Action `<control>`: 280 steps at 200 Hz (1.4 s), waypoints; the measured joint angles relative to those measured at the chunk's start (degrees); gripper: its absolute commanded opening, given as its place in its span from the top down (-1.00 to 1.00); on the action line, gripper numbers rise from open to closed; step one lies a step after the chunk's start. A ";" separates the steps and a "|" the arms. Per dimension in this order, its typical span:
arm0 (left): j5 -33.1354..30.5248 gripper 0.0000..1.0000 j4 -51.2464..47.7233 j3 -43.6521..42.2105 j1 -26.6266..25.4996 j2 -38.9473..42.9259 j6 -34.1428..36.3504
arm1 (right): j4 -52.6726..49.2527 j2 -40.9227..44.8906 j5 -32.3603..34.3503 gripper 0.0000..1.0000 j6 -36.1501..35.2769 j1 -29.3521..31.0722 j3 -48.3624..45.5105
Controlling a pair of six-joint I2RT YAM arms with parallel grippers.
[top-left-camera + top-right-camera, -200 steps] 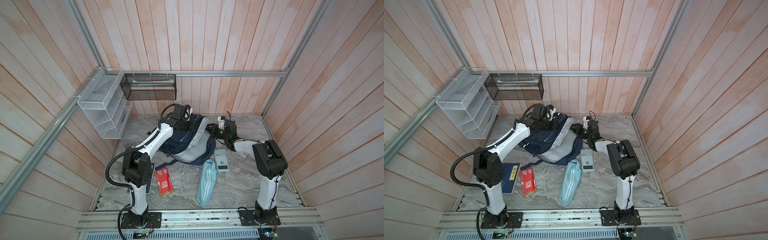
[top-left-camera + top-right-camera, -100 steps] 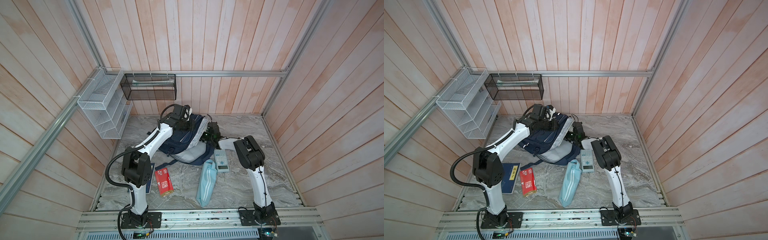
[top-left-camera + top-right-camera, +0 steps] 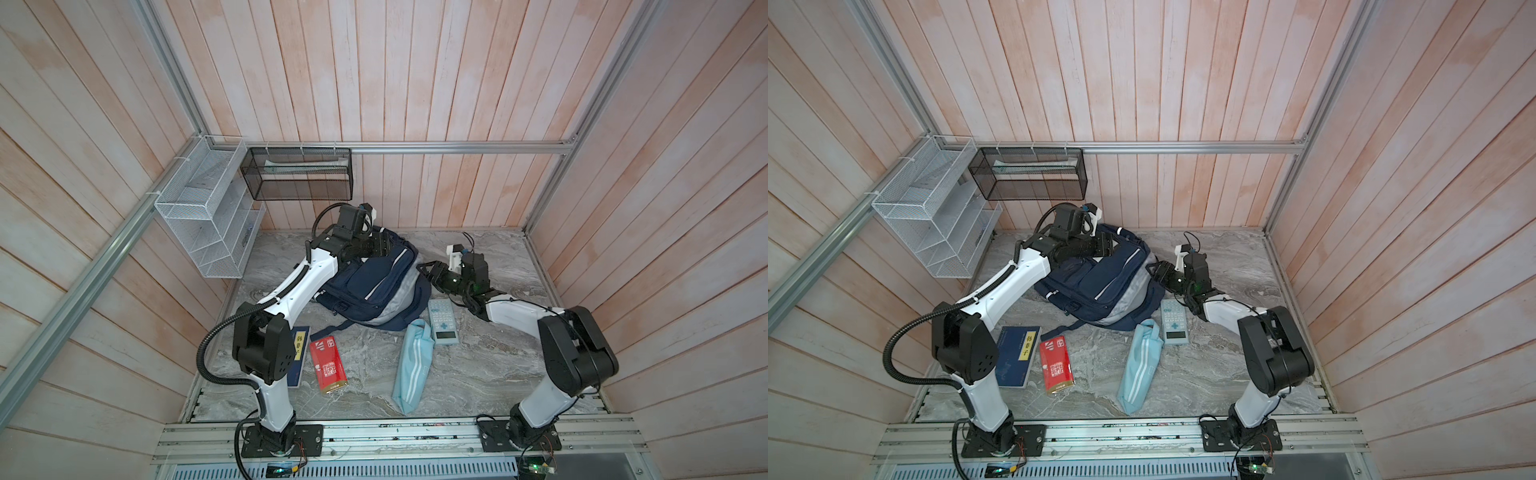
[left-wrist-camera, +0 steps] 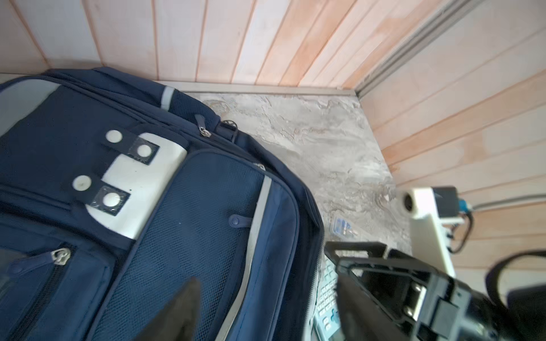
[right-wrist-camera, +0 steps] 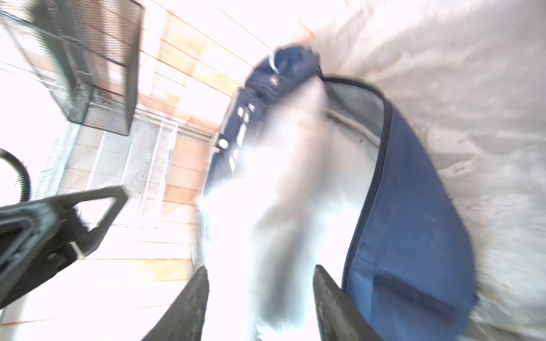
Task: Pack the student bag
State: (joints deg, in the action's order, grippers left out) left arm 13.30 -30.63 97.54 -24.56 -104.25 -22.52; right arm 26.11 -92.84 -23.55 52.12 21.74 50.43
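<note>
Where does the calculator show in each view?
Top view: calculator lying right of the bag.
Top view: calculator in the same spot, right of the bag.
Left wrist: calculator partly hidden, beside the bag.
Right wrist: not in it.
Shared landmark: the bag, in all four.

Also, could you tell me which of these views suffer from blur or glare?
Right wrist view: heavily overexposed to white across the middle and motion-blurred, so the student bag is smeared. Left wrist view: well exposed, bag sharp, nearest foreground out of focus. Both top views: evenly lit and sharp, wall planks splayed by the wide lens.
</note>
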 measured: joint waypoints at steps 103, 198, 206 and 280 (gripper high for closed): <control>4.13 -0.71 2.80 -46.77 29.75 27.71 -10.60 | -14.56 2.38 10.95 -0.47 -9.81 22.18 9.79; -16.83 -0.47 -1.33 -52.17 36.20 25.29 -11.54 | -16.41 -28.09 0.50 -0.28 -7.54 33.90 36.02; -16.92 -0.46 -0.94 -52.76 37.46 24.96 -11.23 | -17.18 -30.40 -0.04 -0.26 -7.52 34.38 38.12; -13.18 -0.33 5.40 -58.10 41.38 21.81 -9.40 | -21.44 -41.53 -0.81 0.00 -5.07 37.92 48.85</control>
State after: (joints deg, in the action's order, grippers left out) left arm 0.12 -25.23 39.44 16.82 -82.43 -31.92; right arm 4.67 -134.37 -24.36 47.05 59.66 99.29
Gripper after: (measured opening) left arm 0.670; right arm 0.521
